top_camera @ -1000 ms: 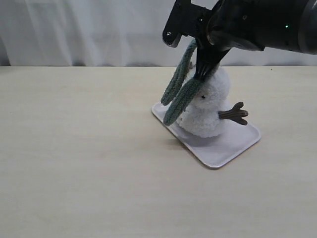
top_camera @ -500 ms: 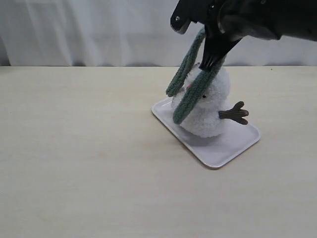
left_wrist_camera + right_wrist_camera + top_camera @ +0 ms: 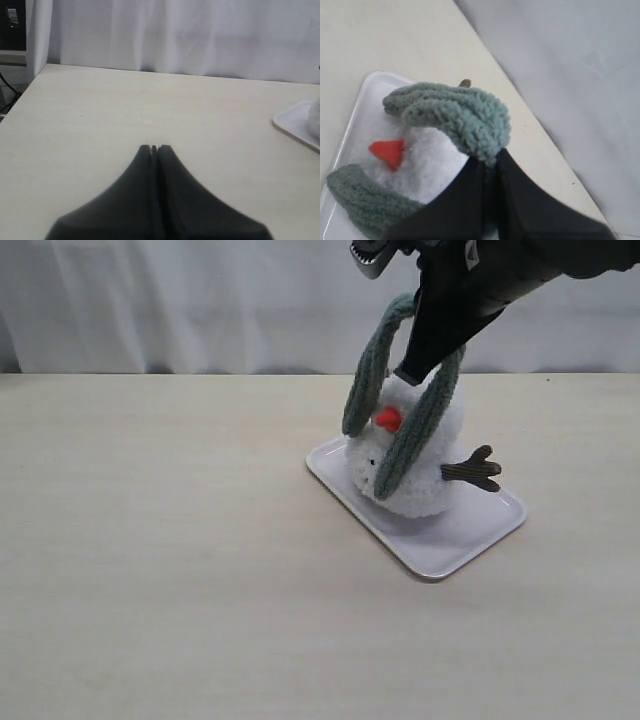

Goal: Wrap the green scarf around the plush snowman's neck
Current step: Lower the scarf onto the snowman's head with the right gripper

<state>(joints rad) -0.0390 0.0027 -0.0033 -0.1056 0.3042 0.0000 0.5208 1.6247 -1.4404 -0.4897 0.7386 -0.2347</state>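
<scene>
- Pale wood-grain desk (image 3: 150,570) spanning the full width. White pleated cloth curtain (image 3: 180,300) hanging behind its far edge.
- Black left hand (image 3: 154,148): fingers pressed together tip to tip, nothing between them. Hovering low over the desk, well apart from the snowman. Seen in the left wrist view only.
- Long, dull grey-green, ribbed knitted green scarf (image 3: 365,390): held clear of the desk, bent into an arch at the pinch point, two tails hanging down.
  - Left tail ending beside the snowman's head, just left of the nose.
  - Right tail slanting across the front of the figure, ending low on the body ball.
- Small orange-red cone nose (image 3: 387,419): exposed between the two tails, pointing to the left front.
- Black right hand (image 3: 408,372): reaching down from the upper right, fingers clamped on the scarf near its middle, tips just above the top of the snowman's head.
- Small fluffy white two-ball plush snowman (image 3: 430,490): upright on the tray, head partly covered by the scarf and the right hand.
- Snowman's neck (image 3: 448,443): crease between head and body, largely hidden behind the right tail. Scarf not yet wound round it; both tails in front only.
- Brown twig arm (image 3: 473,469): sticking out from the right side of the body, above the tray.
- White rectangular tray (image 3: 450,545) with rounded corners: flat on the desk, set askew to its edges. Snowman standing toward the tray's far left end, the near right end uncovered.
</scene>
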